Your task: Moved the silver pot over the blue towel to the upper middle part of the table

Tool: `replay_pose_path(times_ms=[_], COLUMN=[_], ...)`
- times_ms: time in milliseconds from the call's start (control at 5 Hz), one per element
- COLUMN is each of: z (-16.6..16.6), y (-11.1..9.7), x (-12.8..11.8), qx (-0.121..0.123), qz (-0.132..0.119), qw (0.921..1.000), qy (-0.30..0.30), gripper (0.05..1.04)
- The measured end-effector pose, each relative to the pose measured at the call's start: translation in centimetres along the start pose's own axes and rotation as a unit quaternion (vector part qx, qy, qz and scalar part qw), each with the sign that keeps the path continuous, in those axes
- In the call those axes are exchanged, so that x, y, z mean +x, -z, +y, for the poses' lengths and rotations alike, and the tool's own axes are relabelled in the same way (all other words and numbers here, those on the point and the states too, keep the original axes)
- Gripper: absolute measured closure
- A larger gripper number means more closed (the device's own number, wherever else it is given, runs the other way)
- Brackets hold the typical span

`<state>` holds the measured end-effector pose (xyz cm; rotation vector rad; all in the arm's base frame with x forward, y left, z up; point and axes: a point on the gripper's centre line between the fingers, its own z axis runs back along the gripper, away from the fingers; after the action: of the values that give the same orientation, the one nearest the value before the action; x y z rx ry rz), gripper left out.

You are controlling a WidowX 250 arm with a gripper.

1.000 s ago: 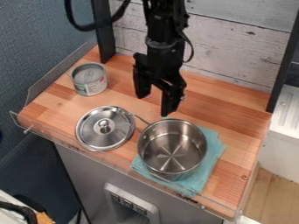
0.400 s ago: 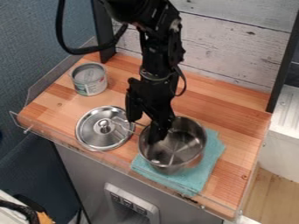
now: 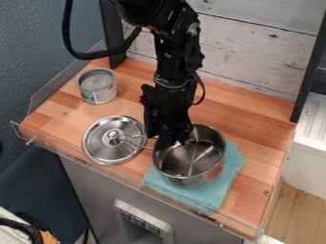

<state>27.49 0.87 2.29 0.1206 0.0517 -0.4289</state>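
Above the wooden table point(image 3: 239, 116), has closed the jaws on the rim of the silver pot point(image 3: 205, 164), still over the blue towel point(image 3: 231, 175); seems ready now to carry it toward the upper middle.

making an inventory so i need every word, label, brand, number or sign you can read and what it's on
No text is readable.
Can: label print too small to read.
Small panel at bottom: marks too small to read.
Pot, lid, blue towel: no lettering I can make out.
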Motion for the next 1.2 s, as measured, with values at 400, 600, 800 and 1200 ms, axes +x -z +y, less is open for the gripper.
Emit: replay_pose_path(times_ms=[400,600,800,1200], z=[0.3,0.4,0.4,-0.5], y=[0.0,0.1,0.2,-0.7], x=[0.6,0.9,1.2,2.1], qx=[0.000,0.001,-0.001,-0.010], qz=[-0.004,-0.001,-0.001,-0.011], qw=[1.0000,1.0000,1.0000,0.9999], qy=[-0.008,-0.007,-0.009,0.007], gripper=[1.009,0.994,0.832,0.246])
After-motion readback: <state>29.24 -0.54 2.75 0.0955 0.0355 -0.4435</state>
